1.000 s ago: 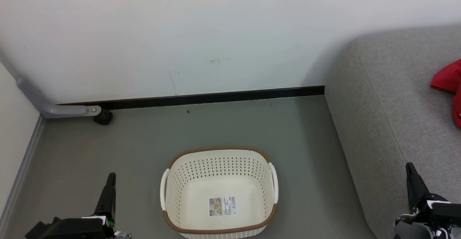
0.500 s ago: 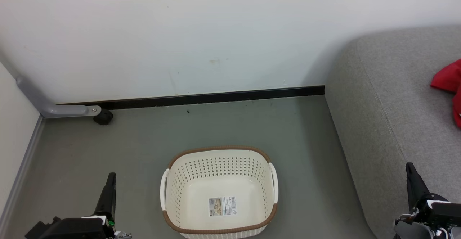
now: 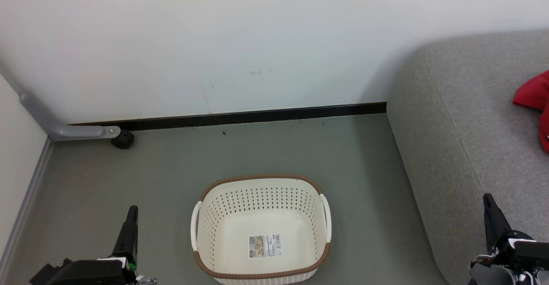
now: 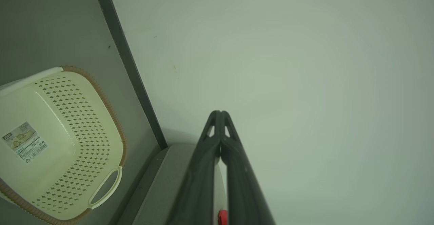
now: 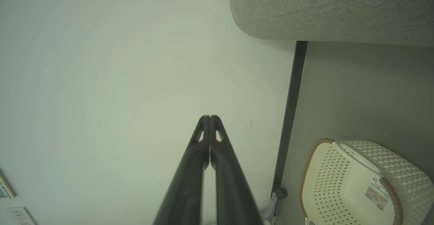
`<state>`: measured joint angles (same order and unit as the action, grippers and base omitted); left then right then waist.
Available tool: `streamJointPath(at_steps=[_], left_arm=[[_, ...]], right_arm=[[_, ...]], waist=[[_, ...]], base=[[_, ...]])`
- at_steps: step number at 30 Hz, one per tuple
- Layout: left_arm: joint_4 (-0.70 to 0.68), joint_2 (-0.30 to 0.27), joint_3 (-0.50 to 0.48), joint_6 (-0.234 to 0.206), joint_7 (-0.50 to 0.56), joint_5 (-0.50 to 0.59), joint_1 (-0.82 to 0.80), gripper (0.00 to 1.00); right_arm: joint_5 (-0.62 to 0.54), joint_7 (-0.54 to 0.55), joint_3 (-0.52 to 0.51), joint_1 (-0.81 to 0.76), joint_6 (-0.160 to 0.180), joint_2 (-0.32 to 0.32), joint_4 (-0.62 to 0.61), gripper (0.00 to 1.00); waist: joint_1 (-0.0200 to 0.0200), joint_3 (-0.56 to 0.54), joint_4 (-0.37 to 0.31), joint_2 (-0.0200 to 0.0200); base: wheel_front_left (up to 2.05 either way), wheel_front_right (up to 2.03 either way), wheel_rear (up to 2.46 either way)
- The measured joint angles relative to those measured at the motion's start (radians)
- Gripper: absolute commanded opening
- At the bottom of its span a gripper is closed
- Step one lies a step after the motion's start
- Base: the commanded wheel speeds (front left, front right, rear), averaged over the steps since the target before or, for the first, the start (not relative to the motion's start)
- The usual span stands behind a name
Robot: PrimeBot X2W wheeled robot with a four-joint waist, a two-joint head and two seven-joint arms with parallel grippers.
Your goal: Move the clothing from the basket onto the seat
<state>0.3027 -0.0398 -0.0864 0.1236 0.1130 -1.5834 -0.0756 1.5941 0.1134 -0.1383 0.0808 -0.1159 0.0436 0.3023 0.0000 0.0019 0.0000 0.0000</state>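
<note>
The room is a corner with a smooth grey floor (image 3: pixel 171 169) and a plain white wall (image 3: pixel 214 40) that bears a faint small stain (image 3: pixel 256 73). A black skirting strip (image 3: pixel 257 115) runs along the foot of the wall as far as the sofa. At the far left a pale side panel (image 3: pixel 17 147) meets the floor. A grey metal bracket (image 3: pixel 64 131) comes down in that corner and ends beside a small black round foot (image 3: pixel 123 139).

The laundry basket (image 3: pixel 261 176) stands upright on the floor, midway between the two arms and well apart from the wall. Its cream perforated sides, brown rim and white handles are all in view, and the paper label (image 3: pixel 265 246) shows on its bottom.

The grey woven sofa (image 3: pixel 472 126) fills the right side of the head view, its rounded end against the wall and near the basket. The red clothing (image 3: pixel 534 96) lies on the sofa's seat at the right edge of the head view, cut off by the frame.

The left jaws are pressed together, their dark fingers (image 4: pixel 203 170) meeting at the tips and holding nothing; they point up over the floor to the basket's left. The right jaws are likewise pressed together and hold nothing, with their fingers (image 5: pixel 190 177) touching. In the head view they rise in front of the sofa's near edge.
</note>
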Motion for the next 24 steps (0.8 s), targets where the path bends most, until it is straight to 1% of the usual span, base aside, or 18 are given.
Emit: streamJointPath(at_steps=[24], left_arm=[[-0.001,0.0,0.0,0.0,0.0,-0.001,0.0,0.0]], right_arm=[[0.0,0.0,0.0,0.0,0.0,0.0,0.0,0.0]], waist=[[0.0,0.0,0.0,0.0]], base=[[0.0,0.0,0.0]])
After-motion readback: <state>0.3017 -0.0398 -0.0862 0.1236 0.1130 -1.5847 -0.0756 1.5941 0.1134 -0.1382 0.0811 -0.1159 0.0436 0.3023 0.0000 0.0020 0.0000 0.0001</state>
